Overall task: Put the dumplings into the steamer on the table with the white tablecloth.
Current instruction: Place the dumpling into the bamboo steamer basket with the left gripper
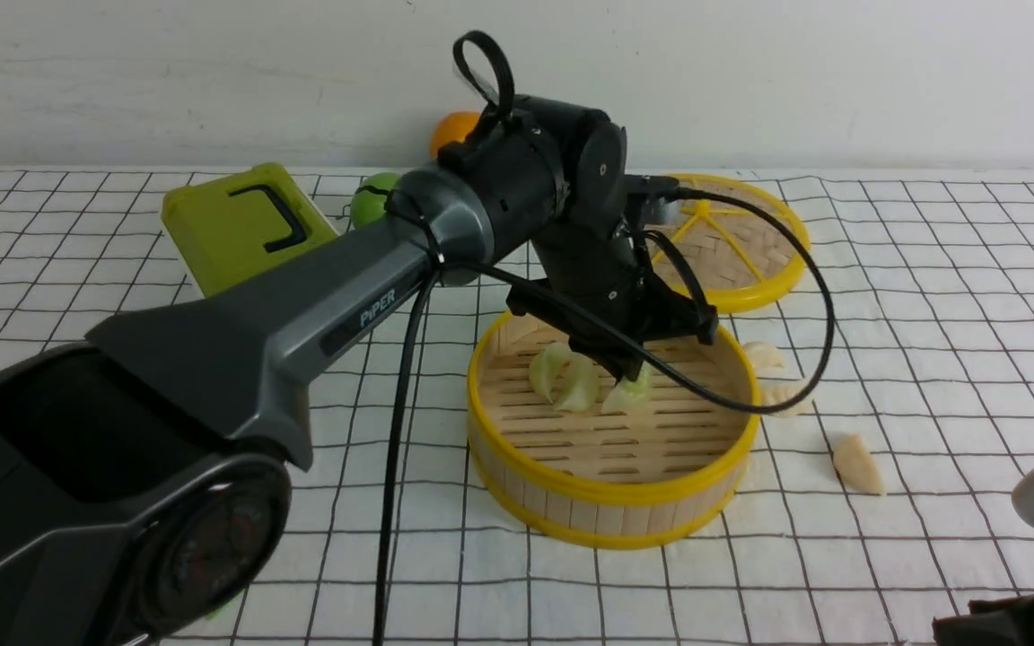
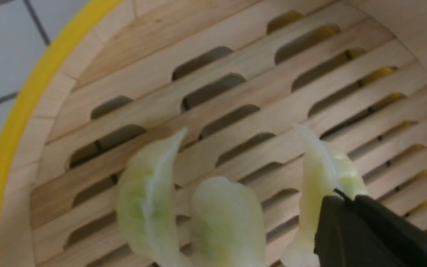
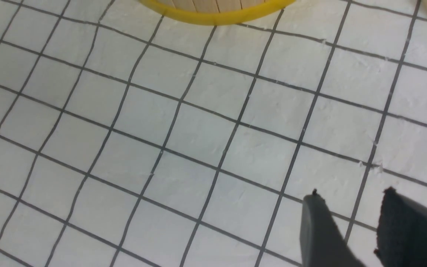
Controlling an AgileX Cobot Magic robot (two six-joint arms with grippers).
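Hand (image 2: 343, 196) on the left, fully closed, pinches green dumpling (image 2: 319, 167).

Steamer (image 1: 607, 492) holds three green dumplings (image 1: 575, 381), one upright; three cream dumplings (image 1: 858, 465) lie on white tablecloth (image 1: 930, 296) beside.

The only word that can be read is "PIPER", in pale capital letters on a dark inset strip (image 1: 378, 308) that runs lengthwise along the grey forearm of the left arm (image 1: 302, 296), seen in the front view. The round dark face (image 1: 212, 547) at that arm's near joint carries faint marks too dim to read. Neither wrist view shows legible writing.
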